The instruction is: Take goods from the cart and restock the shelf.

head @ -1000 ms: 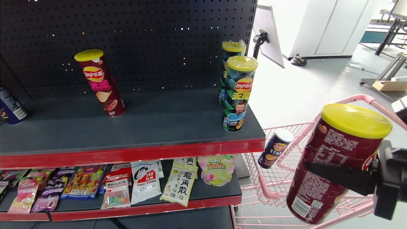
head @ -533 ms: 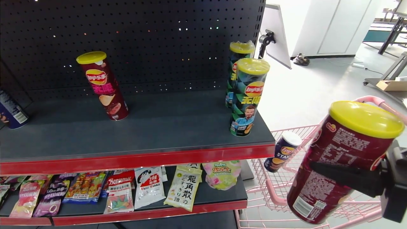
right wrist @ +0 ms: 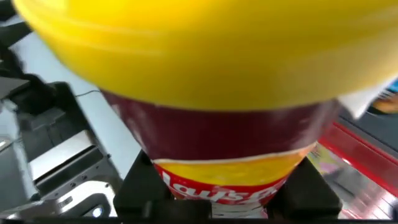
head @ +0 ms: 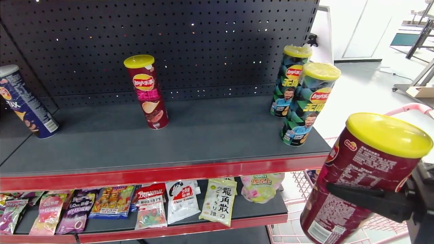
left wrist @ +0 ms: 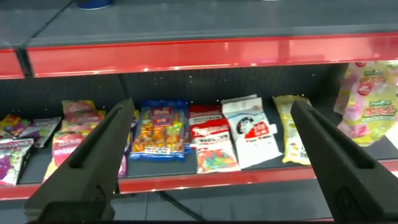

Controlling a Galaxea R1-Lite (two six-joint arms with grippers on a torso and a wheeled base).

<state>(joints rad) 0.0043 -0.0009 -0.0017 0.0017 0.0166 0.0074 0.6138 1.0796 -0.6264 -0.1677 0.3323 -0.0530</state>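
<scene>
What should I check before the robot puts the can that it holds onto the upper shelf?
1. Grip: right gripper shut on the held can, lid up: ok.
2. Free spot: upper shelf is bare between the red can and the front green can: ok.
3. Clearance past the front green can on the way in: cannot tell.
4. Left gripper: open, empty, low before the lower shelf, off the path: ok.

Left jaws: two long matte-black tapered wedges. Right jaws: flat black bar, blocky black mount (head: 419, 217).
</scene>
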